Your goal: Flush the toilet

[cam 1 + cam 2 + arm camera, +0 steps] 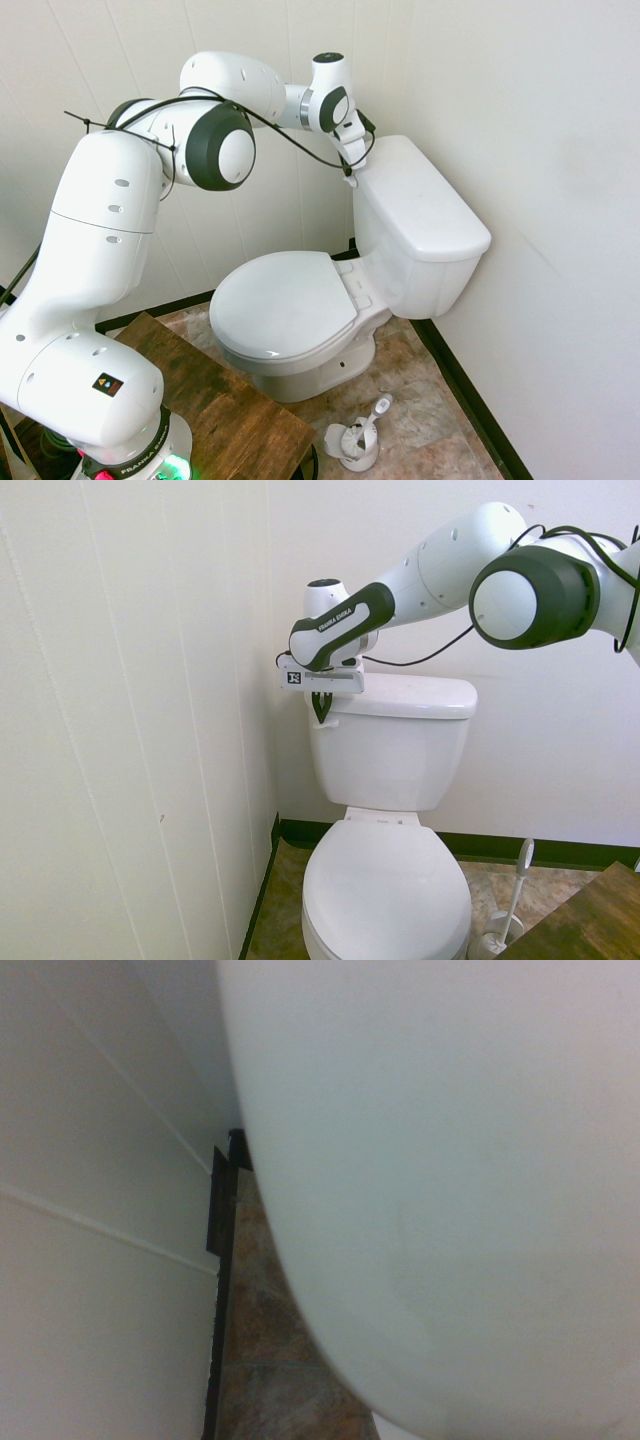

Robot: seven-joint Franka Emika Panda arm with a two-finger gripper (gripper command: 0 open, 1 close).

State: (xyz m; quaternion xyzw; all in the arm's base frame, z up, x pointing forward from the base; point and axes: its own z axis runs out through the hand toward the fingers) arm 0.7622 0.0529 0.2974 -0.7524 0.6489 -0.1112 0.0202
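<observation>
my gripper (321, 710), fingers pressed together on nothing, points down at the front upper corner of the toilet (390, 770) tank, on its wall side. the flush lever (331, 720) lies just beside the tips. tank lid on, seat lid down; contents hidden.

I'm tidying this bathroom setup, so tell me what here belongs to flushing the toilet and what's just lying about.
Part of the job:
toilet
gripper, shut at the tank's upper corner

Just lying about:
toilet brush in its holder
wooden board
</observation>
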